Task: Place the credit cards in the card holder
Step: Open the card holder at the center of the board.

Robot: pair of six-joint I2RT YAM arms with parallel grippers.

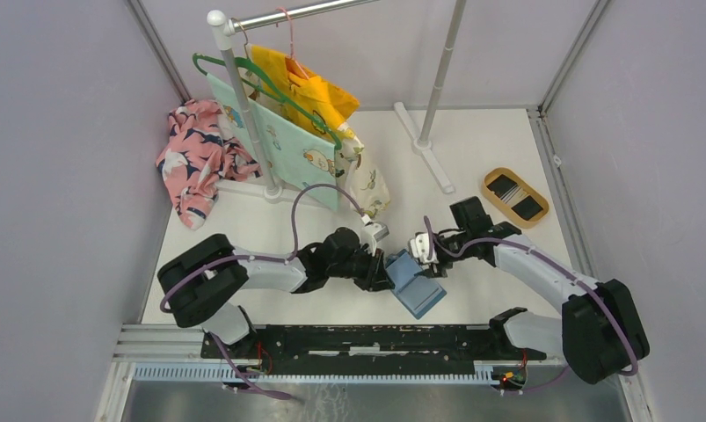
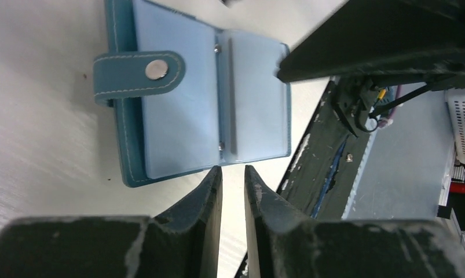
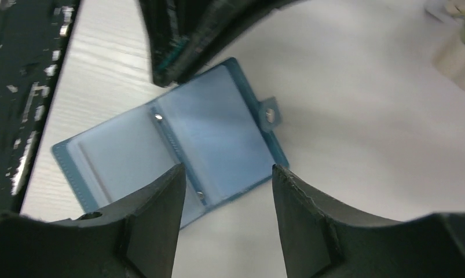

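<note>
Left wrist shows the wallet's (image 2: 178,116) edge just beyond our barely parted, empty left gripper (image 2: 233,169); our right gripper (image 3: 229,171) spreads wide above it.

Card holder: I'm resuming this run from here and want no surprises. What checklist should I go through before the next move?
1. Card holder lying open on the table: ok.
2. Snap tab off the pages: not ok, it folds over one page.
3. Credit cards located: ok, two dark ones in the tray, apart from the holder.
4. Card already in a tool: not ok, left tool and right tool are both empty.
5. Right tool ready for a pick: ok, jaws wide.
6. Left tool ready: not ok, jaws nearly together.
</note>
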